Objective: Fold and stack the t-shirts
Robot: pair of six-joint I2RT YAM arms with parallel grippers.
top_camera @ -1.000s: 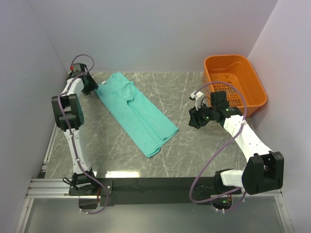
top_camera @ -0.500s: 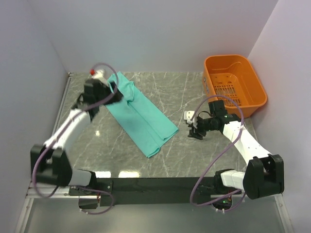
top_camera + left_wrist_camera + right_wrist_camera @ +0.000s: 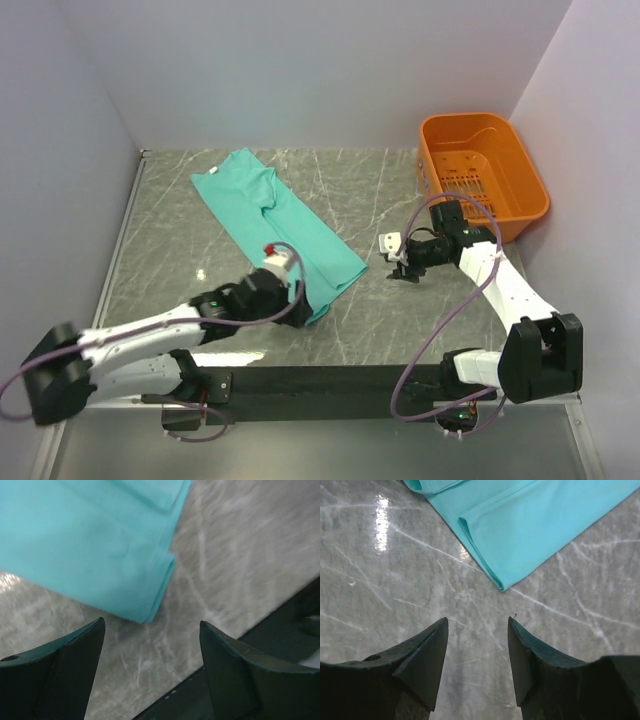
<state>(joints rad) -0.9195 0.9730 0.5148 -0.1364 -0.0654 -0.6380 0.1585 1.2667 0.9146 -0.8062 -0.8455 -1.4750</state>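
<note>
Near the front edge of the worktop, the left pincer hovers low with its jaws spread and nothing between them. The shirt's near corner lies flat on the marble just beyond the tips. To the right and slightly farther back, the right pincer is likewise spread and empty, aimed at the other near corner, close but apart. From there the shirt, folded into a long strip, runs diagonally away toward the far left. The basket sits at the far right, well apart. The step looks like folding the strip's near end over. To do it well, each pincer should bite every layer at its corner. Both should then lift together, keeping the edges level so the fold lands square.
</note>
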